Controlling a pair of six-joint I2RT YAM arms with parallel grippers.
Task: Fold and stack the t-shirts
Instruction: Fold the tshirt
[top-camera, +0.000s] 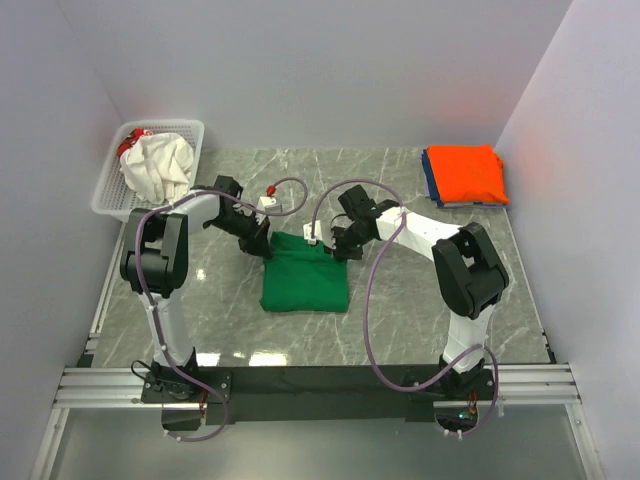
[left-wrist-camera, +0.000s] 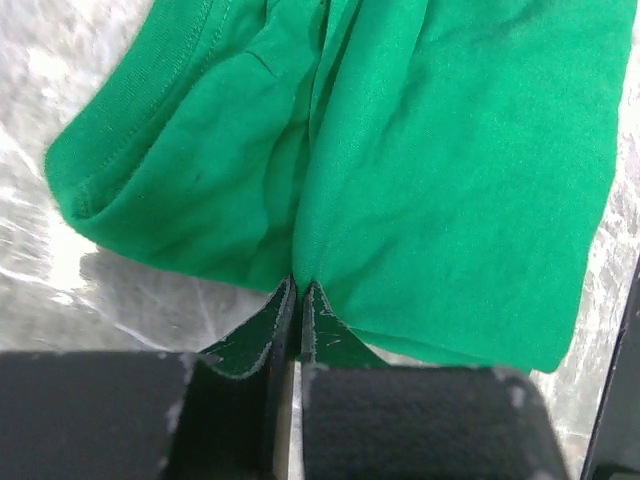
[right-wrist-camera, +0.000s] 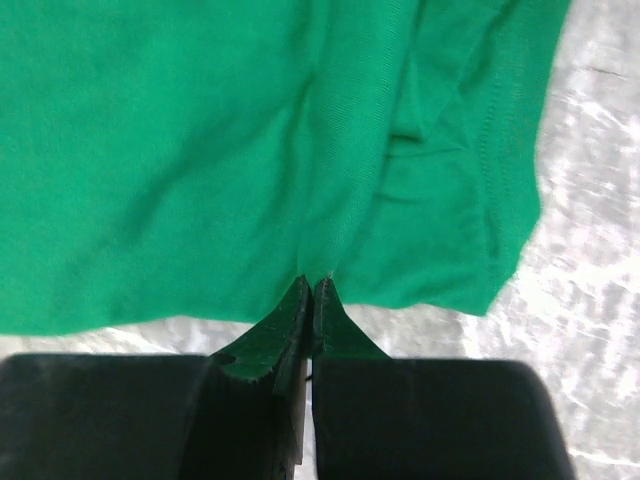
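White lattice basket (top-camera: 110, 190): rigid plastic, at the far left corner of the table; it holds a crumpled cream-white t-shirt (top-camera: 160, 168), soft and bunched, unfolded. A bit of red shows behind it — too small to name.
Left gripper (top-camera: 258, 245): jaws pressed almost together, pinching the far left corner of the green t-shirt; in the wrist view the cloth gathers into a crease that runs straight to the tips.
Green t-shirt (top-camera: 305, 280): centre of the table, lying flat as a rough rectangle, several layers thick. Matte knit, ribbed collar band and stitched hem visible at the left edge, soft wrinkles across the top.
Right gripper (top-camera: 335, 248): jaws likewise closed tight on the shirt's far right corner, a fold line leading into the tips.
Marble-patterned table (top-camera: 400, 300): hard, glossy, grey-veined.
Stack, far right corner: orange t-shirt (top-camera: 462, 172) folded square on top of a blue t-shirt (top-camera: 428, 185), only its edge peeking out.
Progress: two shirts look folded and stacked; the green one seems mid-fold or nearly folded — not yet on the stack. The cream-white one is left to do.
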